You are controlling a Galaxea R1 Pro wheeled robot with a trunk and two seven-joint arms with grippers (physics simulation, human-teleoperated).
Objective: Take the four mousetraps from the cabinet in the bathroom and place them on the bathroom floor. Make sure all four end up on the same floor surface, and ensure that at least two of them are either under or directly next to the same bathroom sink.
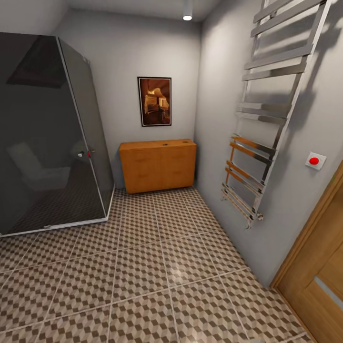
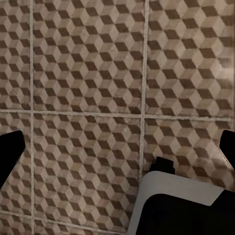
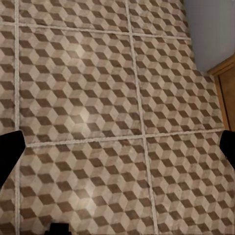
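Observation:
The orange-brown cabinet stands against the far wall, its drawers closed. Two tiny dark specks lie on its top, too small to identify as mousetraps. The cube-patterned bathroom floor stretches from me to the cabinet. The sink is out of view. My left gripper hangs open over bare floor tiles, its dark fingertips wide apart. Over other tiles, my right gripper is likewise open with nothing between its fingertips.
A dark glass shower enclosure fills the left side. A chrome towel radiator hangs on the right wall, with a wooden door nearer me. A framed picture hangs above the cabinet. Part of my white-and-black base shows below the left gripper.

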